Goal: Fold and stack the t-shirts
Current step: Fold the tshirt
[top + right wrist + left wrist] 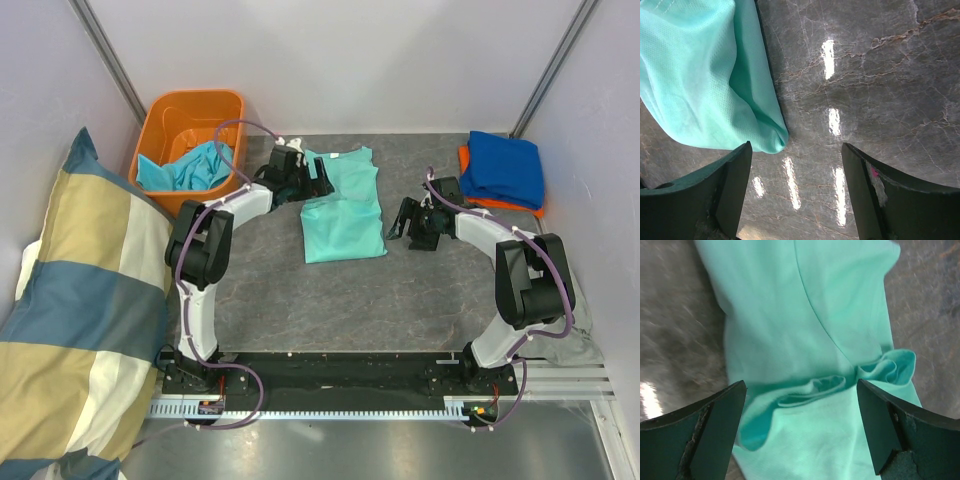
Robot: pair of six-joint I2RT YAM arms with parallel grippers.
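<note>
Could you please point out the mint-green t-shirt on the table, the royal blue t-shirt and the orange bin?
Mint-green cotton t-shirt (345, 212): top view, its middle.
Folded royal blue t-shirt (507, 168): top view, its top face.
Orange plastic bin (186, 124): top view, bare inner wall.

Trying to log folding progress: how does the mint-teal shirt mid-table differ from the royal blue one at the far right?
The mint-teal shirt is pale and lies only partly folded; the royal blue shirt is dark and folded into a compact bundle. The mint-teal shirt rests directly on the table; the royal blue shirt sits on top of an orange shirt. Both are plain, unpatterned cloth.
</note>
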